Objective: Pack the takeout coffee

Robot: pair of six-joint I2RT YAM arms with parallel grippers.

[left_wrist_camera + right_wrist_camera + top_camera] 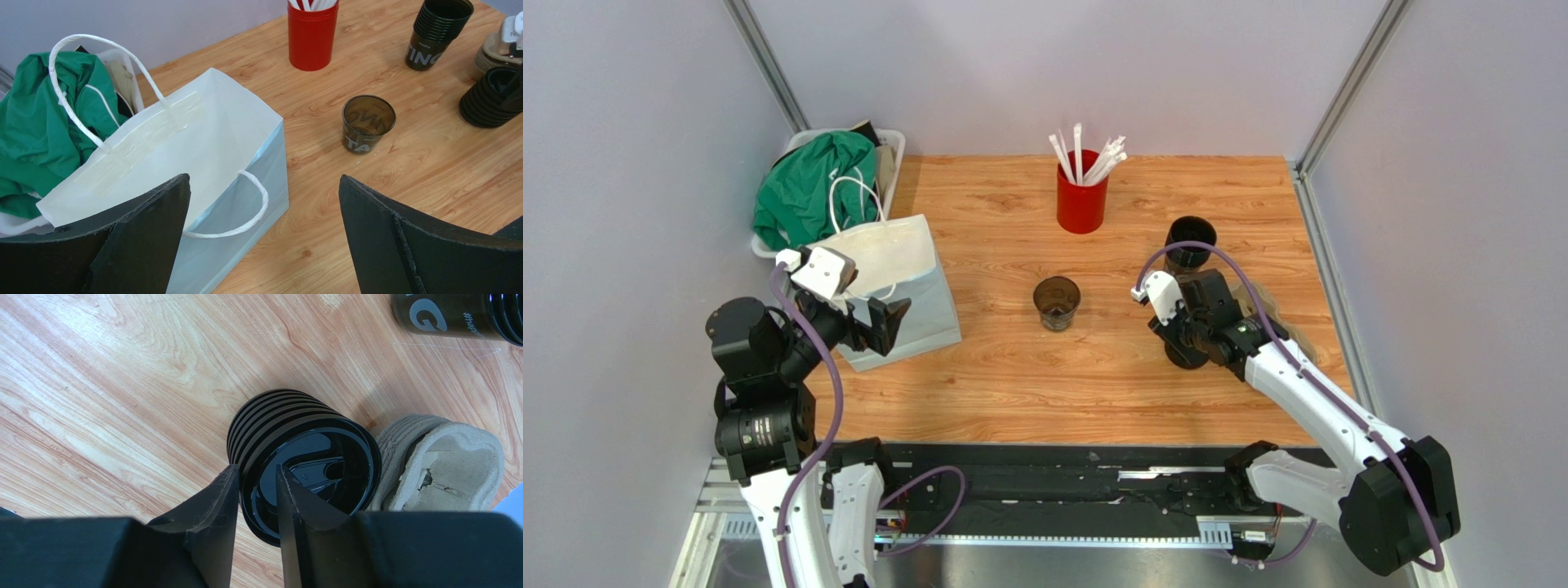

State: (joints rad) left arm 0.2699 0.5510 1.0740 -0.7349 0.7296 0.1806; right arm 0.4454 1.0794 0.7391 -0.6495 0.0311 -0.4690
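One dark lidless cup [1057,301] stands mid-table and also shows in the left wrist view [368,122]. A stack of black cups [1192,235] stands at the back right. A stack of black lids [294,435] lies under my right gripper [258,474]. Its fingers are closing on the top lid's near rim, one finger outside and one inside. My left gripper [264,180] is open and empty, hovering over the near corner of the white paper bag [202,128]. No lidded cup is in view.
A red cup of white straws [1081,196] stands at the back centre. A white bin with green cloth [815,184] sits behind the bag. The brown pulp carrier [442,459] lies right beside the lid stack. The table's right edge is close to the right arm.
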